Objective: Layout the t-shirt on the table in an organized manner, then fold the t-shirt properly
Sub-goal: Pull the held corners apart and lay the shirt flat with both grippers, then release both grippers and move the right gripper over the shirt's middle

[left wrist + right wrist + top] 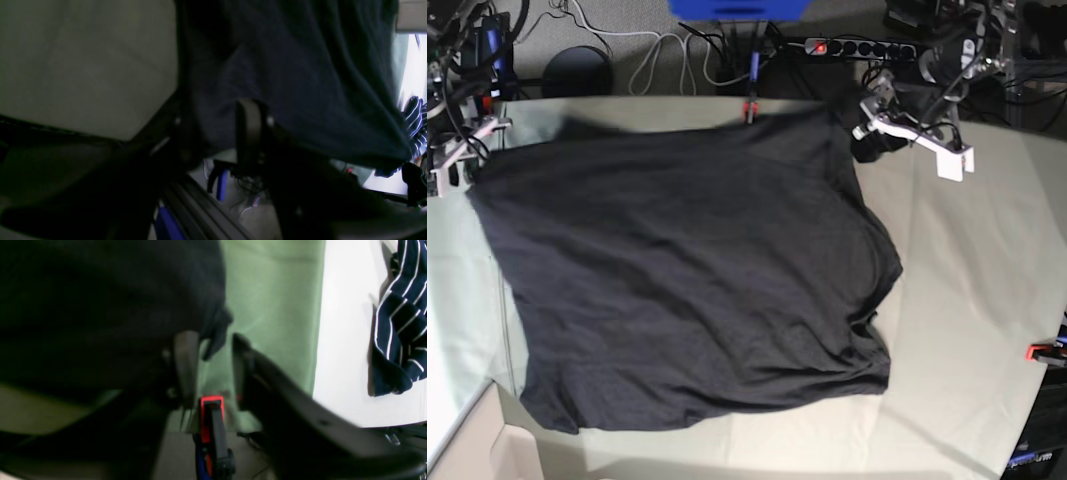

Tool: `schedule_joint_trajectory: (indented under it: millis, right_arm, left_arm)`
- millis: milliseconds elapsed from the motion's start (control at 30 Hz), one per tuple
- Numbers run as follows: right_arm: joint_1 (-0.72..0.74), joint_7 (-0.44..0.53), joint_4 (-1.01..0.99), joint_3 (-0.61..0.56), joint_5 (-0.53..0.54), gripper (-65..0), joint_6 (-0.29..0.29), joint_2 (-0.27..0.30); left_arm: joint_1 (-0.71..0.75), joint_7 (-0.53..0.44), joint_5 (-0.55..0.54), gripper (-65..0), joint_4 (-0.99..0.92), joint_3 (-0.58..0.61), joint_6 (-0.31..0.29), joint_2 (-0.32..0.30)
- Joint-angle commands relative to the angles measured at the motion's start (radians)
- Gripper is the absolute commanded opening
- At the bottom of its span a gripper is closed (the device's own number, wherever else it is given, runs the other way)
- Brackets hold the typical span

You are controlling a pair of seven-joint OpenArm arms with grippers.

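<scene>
A large dark t-shirt (687, 290) was seen spread almost flat across the table (967, 300), covering most of its middle and left in the base view, with its lower hem bunched slightly toward the near edge. No printed graphic could be made out on the cloth.

In the left wrist view most of the frame was dark and blurred. The left gripper (213, 130) was seen with one finger (248, 130) plainly visible against the shirt, the other lost in shadow, so its jaws could not be judged. Cloth was draped above and between the fingers, and contact could not be confirmed.

In the right wrist view the right gripper (208, 363) was shown with its fingers apart, green table cover visible in the gap. A corner of the t-shirt (217, 330) hung just above that gap, beside the left-hand finger and not clamped. A red clamp (211, 413) was seen on the table edge below the gripper, and a striped garment (400, 326), partly cut off, lay well apart from the shirt
</scene>
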Motion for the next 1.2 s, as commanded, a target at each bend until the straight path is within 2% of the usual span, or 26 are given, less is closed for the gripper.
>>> schedule_joint_trajectory:
  millis: [0,67,167,267,467,567,733,867,1000,1167]
  right_arm:
    - [-0.002,0.023,0.020,0.030,0.012,-40.8,-0.011,0.010]
    - [0.006,0.023,0.020,0.062,0.013,-35.9,-0.011,0.003]
    - [0.009,0.026,0.026,0.095,0.015,-31.9,-0.011,-0.011]
    - [0.000,0.023,0.034,0.090,0.016,-31.1,-0.011,-0.013]
    - [-0.009,0.023,0.093,0.004,0.015,-31.0,-0.011,-0.097]
    - [-0.029,0.023,0.136,-0.093,0.013,-31.0,-0.011,-0.142]
    - [-0.032,0.020,0.149,-0.300,0.012,-30.9,-0.011,-0.215]
    - [-0.045,-0.031,0.144,-0.518,0.012,-31.0,-0.011,-0.220]
    - [-0.026,-0.071,0.129,-0.734,0.012,-31.0,-0.011,-0.223]
    - [0.058,-0.061,-0.040,-0.978,0.012,-31.0,-0.011,-0.220]
  left_arm:
    - [0.002,-0.010,-0.016,-43.3,0.022,-0.003,0.004,-0.005]
    - [0.005,-0.010,-0.016,-43.0,0.030,-0.003,0.004,-0.010]
    - [0.002,-0.010,-0.017,-43.0,0.036,-0.005,0.004,-0.014]
    - [-0.020,-0.010,-0.017,-42.9,0.036,-0.048,0.004,-0.008]
    - [-0.109,0.000,-0.017,-42.9,0.024,-0.184,0.004,-0.005]
    - [-0.141,0.000,-0.010,-42.9,0.021,-0.279,0.004,-0.007]
    - [-0.215,0.000,-0.016,-42.9,-0.111,-0.456,0.004,-0.005]
    - [-0.251,0.001,-0.016,-42.9,-0.206,-0.573,0.004,-0.007]
    - [-0.261,0.001,-0.010,-42.9,-0.279,-0.622,0.003,-0.016]
    - [-0.256,0.001,-0.006,-42.8,-0.335,-0.657,0.003,-0.016]
